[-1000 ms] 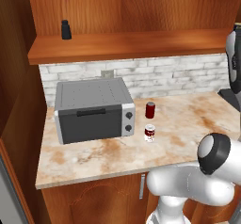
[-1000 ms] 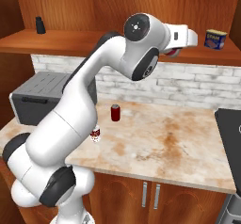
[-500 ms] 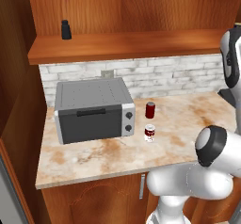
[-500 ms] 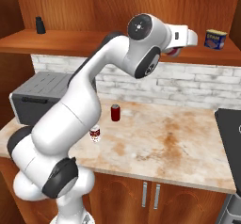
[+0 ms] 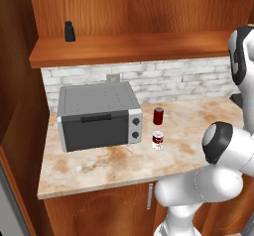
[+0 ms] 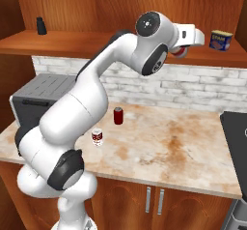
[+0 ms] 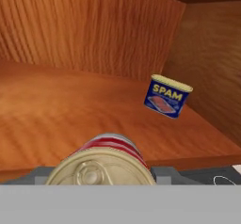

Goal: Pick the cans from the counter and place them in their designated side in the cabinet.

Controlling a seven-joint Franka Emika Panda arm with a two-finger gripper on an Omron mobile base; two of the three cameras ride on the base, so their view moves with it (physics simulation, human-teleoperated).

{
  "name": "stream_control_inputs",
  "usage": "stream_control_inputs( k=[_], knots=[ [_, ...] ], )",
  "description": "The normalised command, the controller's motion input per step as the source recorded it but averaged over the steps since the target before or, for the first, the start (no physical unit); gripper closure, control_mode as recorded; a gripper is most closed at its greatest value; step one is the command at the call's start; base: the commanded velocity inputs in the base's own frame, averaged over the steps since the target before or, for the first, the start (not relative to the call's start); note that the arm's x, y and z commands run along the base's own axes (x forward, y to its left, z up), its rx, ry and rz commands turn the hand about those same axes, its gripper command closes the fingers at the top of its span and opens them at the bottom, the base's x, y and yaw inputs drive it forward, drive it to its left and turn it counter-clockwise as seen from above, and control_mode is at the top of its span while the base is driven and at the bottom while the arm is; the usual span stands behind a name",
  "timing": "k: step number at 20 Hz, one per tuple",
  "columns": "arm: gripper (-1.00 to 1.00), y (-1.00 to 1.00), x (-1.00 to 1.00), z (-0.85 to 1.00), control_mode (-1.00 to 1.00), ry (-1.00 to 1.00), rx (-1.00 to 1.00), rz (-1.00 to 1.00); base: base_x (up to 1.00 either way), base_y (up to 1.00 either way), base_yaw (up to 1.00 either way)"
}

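A red can with a silver base (image 7: 104, 164) sits clenched in the jaws of the gripper (image 6: 185, 44), raised over the cabinet (image 6: 91, 43) shelf near the blue-labelled can (image 7: 166, 96). Two more cans, plain dark red (image 5: 158, 116) and red-and-white labelled (image 5: 158, 140), stand on the countertop (image 5: 188, 153).

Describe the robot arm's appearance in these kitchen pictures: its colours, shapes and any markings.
The arm is glossy white, built of thick rounded segments joined by bulbous elbows. Dark grey to black discs and rings mark the joints, one with a small pale centre. The white, boxy hand ends at the gripper. No cables or lettering are visible.
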Motion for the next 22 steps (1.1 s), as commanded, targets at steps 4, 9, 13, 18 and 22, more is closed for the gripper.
stream_control_inputs(
  k=[4, 9, 13, 18, 22],
  knots=[
    [1.00, -0.10, 0.21, -0.01, -1.00, 0.02, 0.00, 0.00, 0.00, 0.00, 0.00],
    [1.00, -0.16, 0.20, -0.10, -1.00, 0.01, 0.00, 0.00, 0.00, 0.00, 0.00],
    [1.00, -0.15, 0.19, -0.05, -1.00, 0.00, 0.00, 0.00, 0.00, 0.00, 0.00],
    [1.00, -0.14, 0.19, -0.02, -1.00, 0.00, 0.00, 0.00, 0.00, 0.00, 0.00],
    [1.00, -0.15, 0.24, 0.00, -1.00, 0.00, 0.00, 0.00, 0.00, 0.00, 0.00]
  ],
)
